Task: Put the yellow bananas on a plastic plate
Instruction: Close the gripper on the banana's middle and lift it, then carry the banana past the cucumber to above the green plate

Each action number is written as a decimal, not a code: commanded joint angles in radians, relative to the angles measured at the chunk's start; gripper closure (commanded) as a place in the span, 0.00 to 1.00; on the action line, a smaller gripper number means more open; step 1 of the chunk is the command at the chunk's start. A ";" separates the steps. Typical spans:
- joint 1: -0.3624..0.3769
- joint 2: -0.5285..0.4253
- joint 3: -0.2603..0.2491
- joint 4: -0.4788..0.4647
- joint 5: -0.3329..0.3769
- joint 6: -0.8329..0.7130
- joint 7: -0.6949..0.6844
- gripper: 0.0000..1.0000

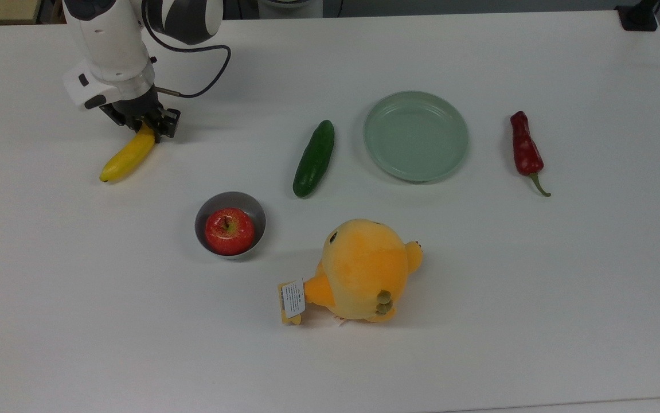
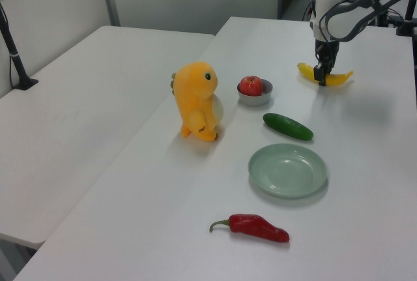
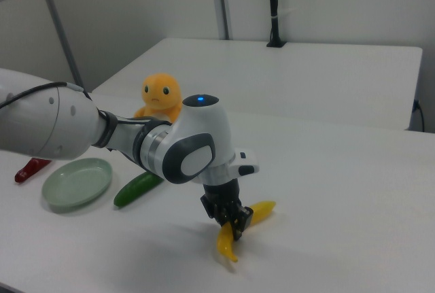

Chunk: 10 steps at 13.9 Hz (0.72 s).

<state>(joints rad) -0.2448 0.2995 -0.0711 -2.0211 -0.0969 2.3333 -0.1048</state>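
White arm bent down over the table, fingers point(image 1: 145, 125) clamped around the yellow banana point(image 1: 124, 156).

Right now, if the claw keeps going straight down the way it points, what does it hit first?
The banana: the claw sits around its middle already, so probably the white table just beneath.

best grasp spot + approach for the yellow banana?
Grip the long curved yellow banana across its slim width near the middle, coming straight down from above: it lies flat on the white table. The gripper sits over its middle.
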 commanded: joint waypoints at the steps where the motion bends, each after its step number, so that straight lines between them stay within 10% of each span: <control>1: -0.002 0.006 -0.001 -0.013 -0.020 0.012 -0.035 1.00; 10: 0.016 -0.055 0.099 0.051 0.016 -0.112 0.077 0.96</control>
<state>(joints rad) -0.2433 0.2942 -0.0157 -1.9933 -0.0949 2.3034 -0.0902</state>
